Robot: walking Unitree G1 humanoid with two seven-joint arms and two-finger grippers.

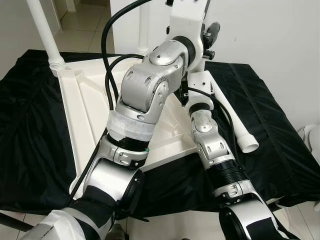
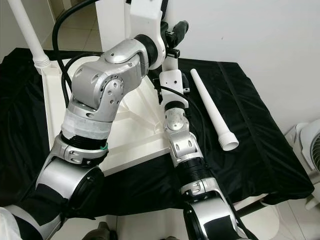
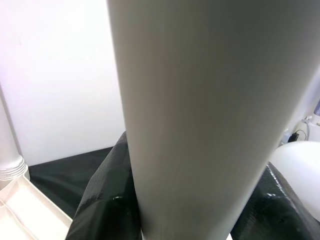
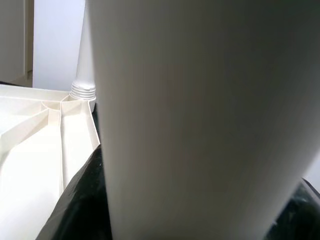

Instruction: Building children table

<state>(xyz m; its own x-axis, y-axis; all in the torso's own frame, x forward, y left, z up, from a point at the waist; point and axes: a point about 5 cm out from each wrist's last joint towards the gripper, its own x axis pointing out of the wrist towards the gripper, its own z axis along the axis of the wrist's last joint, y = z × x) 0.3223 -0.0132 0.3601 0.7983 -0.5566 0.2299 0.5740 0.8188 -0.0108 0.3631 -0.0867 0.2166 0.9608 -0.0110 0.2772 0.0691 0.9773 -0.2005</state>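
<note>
Both arms reach to the far corner of the upturned tabletop (image 1: 85, 115), where a white leg (image 3: 210, 120) stands upright, close before each wrist camera; neither hand's grip can be made out. A spare leg (image 2: 212, 112) lies on the black cloth right of the tabletop.

smooth, seemingly plastic leg (image 2: 212, 110); glossy cloth (image 2: 260, 145)

Around my workspace: cloth, wall, floor and a fan.

A black cloth (image 2: 260, 145) lies creased across the surface in front of me, reaching to every edge I can see. Behind it stands a plain white wall (image 2: 260, 35). Pale floor tiles (image 1: 82, 22) show at the far left, and a white fan (image 2: 306, 145) sits low beside the cloth's right edge.
</note>
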